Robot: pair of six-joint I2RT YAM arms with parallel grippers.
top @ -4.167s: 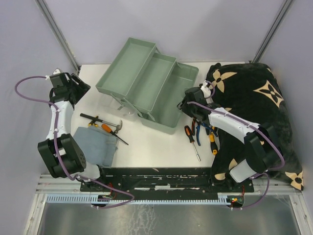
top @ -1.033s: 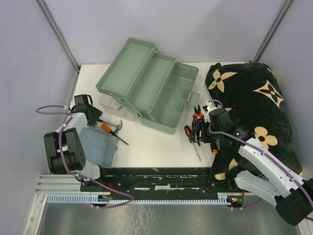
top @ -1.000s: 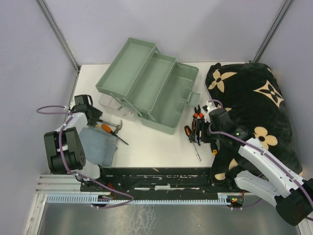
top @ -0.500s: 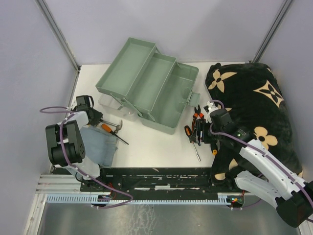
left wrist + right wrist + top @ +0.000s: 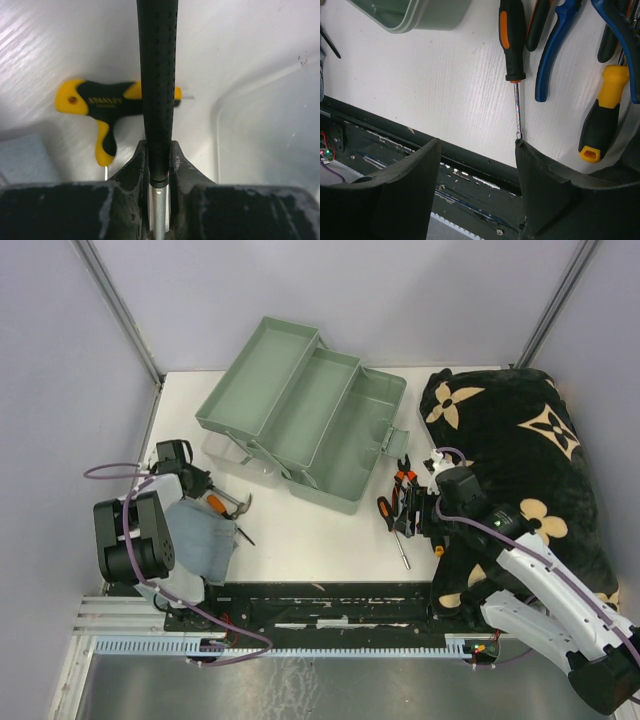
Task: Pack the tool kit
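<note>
- Left gripper (image 5: 158,152): clenched on the hammer (image 5: 157,70). The jaws pinch the black dimpled grip just where the bare metal shaft begins, at the lower middle of the left wrist view.
- Under the hammer lies a yellow-and-black T-handle driver (image 5: 100,100), flat on the white table (image 5: 70,35). To the right is a translucent lid (image 5: 265,125).
- We judge the hammer to be stiff and head-heavy. The textured grip should resist slipping, but the head may swing the tool down about the pinch, so a hold nearer the head would steady it.
- Right gripper (image 5: 476,150): released, jaws wide apart, grasping nothing. It hovers well above an orange-and-black screwdriver (image 5: 512,35), with the shaft tip just beside one finger (image 5: 542,185).
- We judge the screwdriver to be light, rigid and apt to roll, so it is best taken across its thick handle. Blue pliers (image 5: 559,55) lie close beside it and crowd that hold.
- The toolbox (image 5: 355,445) stands open in the upper middle of the overhead view, trays folded out, with no tool visible inside.
- A grey-blue cloth (image 5: 200,535) lies at lower left and a black flowered blanket (image 5: 520,440) at right.
</note>
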